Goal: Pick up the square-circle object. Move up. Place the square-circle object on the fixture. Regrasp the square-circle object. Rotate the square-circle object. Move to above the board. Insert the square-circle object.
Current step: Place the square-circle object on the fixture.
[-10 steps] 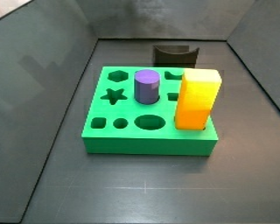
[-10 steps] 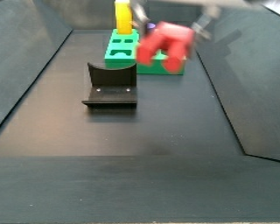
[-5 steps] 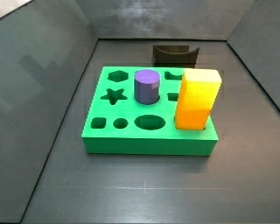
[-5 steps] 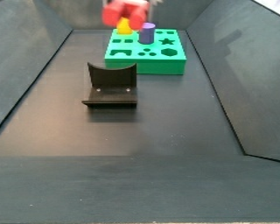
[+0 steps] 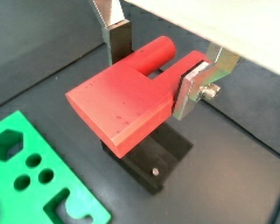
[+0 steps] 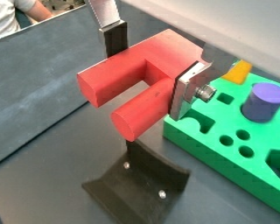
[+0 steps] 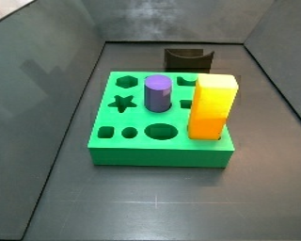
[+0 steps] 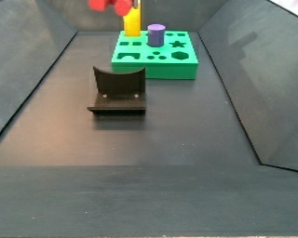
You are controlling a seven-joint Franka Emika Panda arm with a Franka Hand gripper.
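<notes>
The square-circle object [image 5: 125, 96] is a red block with one square prong and one round prong. My gripper [image 5: 154, 70] is shut on it, a silver finger [image 5: 192, 87] pressed on each side, and holds it in the air. Both wrist views show the black fixture [image 6: 136, 184] on the floor right below it, apart from it. In a side view only the red square-circle object [image 8: 115, 5] shows at the upper edge, high above the fixture [image 8: 118, 90]. The green board [image 7: 160, 122] lies flat with its shaped holes up. The gripper is out of frame in the side view with the board in front.
A purple cylinder [image 7: 158, 92] and a tall yellow-orange block [image 7: 213, 106] stand upright in the board. Dark slanted walls enclose the floor on all sides. The fixture [image 7: 187, 58] stands just behind the board.
The red object has risen and swung from beside the board to high over the fixture, now nearly out of the side view's upper edge. The board and its pieces have not moved.
</notes>
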